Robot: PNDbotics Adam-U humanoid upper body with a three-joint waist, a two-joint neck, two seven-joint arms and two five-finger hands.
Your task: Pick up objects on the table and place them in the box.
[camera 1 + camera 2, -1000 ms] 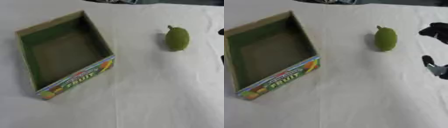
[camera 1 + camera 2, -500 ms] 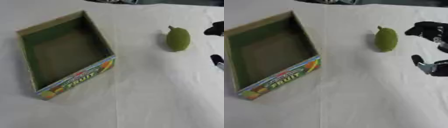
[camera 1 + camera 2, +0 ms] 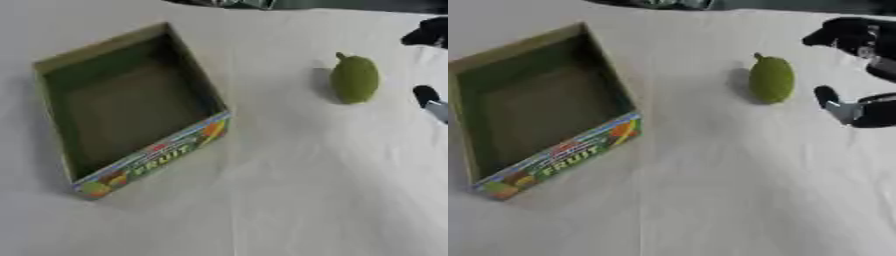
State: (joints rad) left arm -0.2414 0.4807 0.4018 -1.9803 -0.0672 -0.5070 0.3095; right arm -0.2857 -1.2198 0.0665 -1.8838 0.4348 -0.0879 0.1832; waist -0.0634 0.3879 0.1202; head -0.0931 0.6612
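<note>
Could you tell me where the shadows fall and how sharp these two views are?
Left eye view: soft throughout; the green fruit casts a faint shadow to its left. Right eye view: equally soft; the right hand is blurred, and the box interior is dim.

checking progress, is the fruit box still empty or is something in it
Empty. The box shows only its bare brown floor, and the green fruit lies outside it on the white table.

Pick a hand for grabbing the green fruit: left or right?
Right. The right hand is already beside the green fruit, fingers spread toward it, not touching. The left hand is not in view.
</note>
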